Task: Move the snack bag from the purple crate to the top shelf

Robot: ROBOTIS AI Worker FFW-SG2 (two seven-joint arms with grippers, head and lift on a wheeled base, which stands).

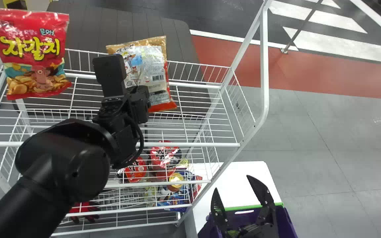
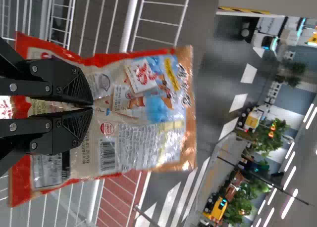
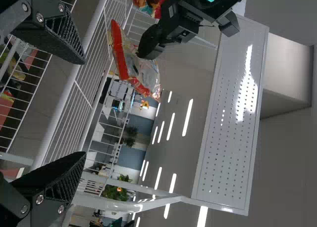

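Now your left black two-fingered tool [image 2: 91, 106] is pinching the tan-and-red plastic snack bag [image 1: 156, 77] above the white wire top shelf [image 1: 193, 144]; you are seemingly placing it, needing gentle lowering, then release.

Open room lies over the wire shelf [image 1: 193, 85] between the red bag [image 1: 36, 53] and the snack bag [image 1: 154, 72], and again from the snack bag to the right rim [image 1: 243, 96]. The left arm [image 1: 61, 165] crosses above the front rail [image 1: 193, 144]; a white post [image 1: 264, 66] stands between shelf and right claw [image 1: 234, 182].
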